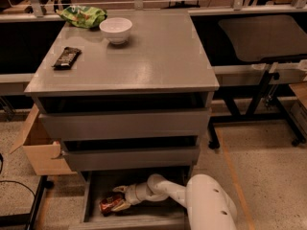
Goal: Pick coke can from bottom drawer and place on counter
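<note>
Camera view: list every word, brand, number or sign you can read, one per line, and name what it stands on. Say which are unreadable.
No text here can be read.
coke can, in the bottom drawer by the gripper: pale lettering, too blurred to read.
candy bar wrapper on the counter: print too small to read.
green chip bag: print too blurred to read.
white bowl: no text visible.
</note>
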Controlling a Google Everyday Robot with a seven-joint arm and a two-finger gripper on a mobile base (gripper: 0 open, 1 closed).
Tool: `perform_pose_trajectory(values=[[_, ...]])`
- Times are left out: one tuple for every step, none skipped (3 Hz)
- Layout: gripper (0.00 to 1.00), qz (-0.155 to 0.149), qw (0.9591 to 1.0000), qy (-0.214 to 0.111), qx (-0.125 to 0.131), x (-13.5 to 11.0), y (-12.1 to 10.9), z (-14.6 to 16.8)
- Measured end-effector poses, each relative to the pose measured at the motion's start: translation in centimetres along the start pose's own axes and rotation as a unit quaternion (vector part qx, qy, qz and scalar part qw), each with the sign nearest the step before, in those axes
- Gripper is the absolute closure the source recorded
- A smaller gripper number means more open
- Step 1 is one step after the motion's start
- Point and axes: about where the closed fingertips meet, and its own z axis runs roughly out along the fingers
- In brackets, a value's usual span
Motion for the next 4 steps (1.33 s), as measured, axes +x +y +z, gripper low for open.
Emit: perform_pose_trajectory(values=[[0.62, -0.001, 1.0, -0.003, -0.005, -0.5, 0.2, -0.1], [0.93, 0.007, 0.9999, -0.012, 0.009, -0.8, 0.0, -2.3], [1.0, 0.011, 0.9991, -0.04, 0.007, -1.2, -0.2, -5.4], [1.0, 0.002, 0.9972, -0.074, 0.006, -2.2, 0.0, -9.4]])
